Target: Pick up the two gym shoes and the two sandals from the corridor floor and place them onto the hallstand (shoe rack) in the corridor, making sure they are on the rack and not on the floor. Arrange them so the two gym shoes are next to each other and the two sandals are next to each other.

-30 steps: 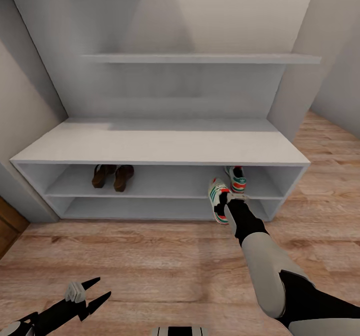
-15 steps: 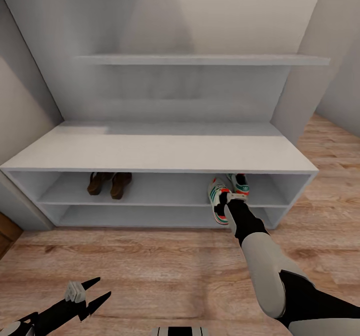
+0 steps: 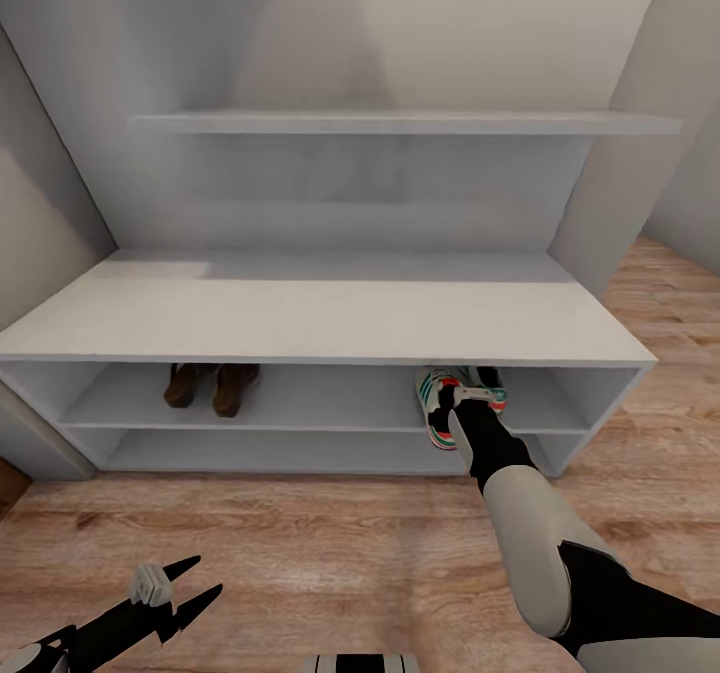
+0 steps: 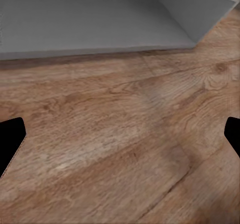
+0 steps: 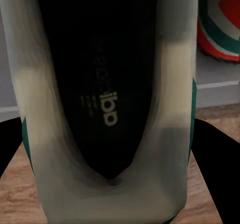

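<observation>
Holding a gym shoe at the hallstand shelf, the right gripper pinches its soft, light heel rim. Left gripper stays spread.

The right gripper, arm stretched forward, grips a sneaker; the left gripper hangs low, fingers spread.
</observation>
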Controlling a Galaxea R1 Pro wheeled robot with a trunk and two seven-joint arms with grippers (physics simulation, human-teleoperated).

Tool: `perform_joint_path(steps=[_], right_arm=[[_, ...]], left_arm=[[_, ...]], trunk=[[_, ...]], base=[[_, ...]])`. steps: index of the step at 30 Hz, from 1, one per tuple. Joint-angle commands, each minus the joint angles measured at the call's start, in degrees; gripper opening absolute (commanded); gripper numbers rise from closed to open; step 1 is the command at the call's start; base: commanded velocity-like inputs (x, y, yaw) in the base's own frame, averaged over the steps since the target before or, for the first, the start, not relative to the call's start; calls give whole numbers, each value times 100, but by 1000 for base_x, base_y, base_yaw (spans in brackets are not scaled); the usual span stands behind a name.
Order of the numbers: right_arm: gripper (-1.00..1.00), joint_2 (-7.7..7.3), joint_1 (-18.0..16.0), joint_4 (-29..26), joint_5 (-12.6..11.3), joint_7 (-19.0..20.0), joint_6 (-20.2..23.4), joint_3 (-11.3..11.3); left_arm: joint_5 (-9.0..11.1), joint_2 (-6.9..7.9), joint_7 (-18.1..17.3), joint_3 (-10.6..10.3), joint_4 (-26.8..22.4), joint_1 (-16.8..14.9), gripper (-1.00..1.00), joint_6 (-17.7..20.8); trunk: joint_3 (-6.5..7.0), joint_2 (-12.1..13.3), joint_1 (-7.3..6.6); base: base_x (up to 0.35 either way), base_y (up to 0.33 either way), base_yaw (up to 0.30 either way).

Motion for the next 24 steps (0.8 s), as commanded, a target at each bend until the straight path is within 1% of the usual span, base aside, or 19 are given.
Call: perform_joint_path(steps=[1, 7, 13, 18, 24], right_arm=[[-100, 8, -4, -9, 48, 11, 24, -36], [-100, 8, -4, -9, 50, 11, 24, -36], [-100, 8, -4, -9, 52, 11, 24, -36], [-100, 8, -4, -15, 54, 11, 24, -36], [-100, 8, -4, -17, 56, 11, 24, -39]], left_arm=[[8, 1, -17, 4, 6, -4, 100, -33], [8, 1, -19, 4, 6, -4, 100, -33], [8, 1, -25, 4, 6, -4, 100, -33], [8, 4, -26, 4, 5, -4, 100, -35], [8, 2, -26, 4, -1, -4, 100, -35]], trunk=[[-5, -2, 1], [-5, -2, 1], [-5, -2, 1], [-5, -2, 1], [-5, -2, 1]], base=[[199, 0, 0], [226, 0, 0], [66, 0, 0], [210, 0, 0], [47, 0, 0]])
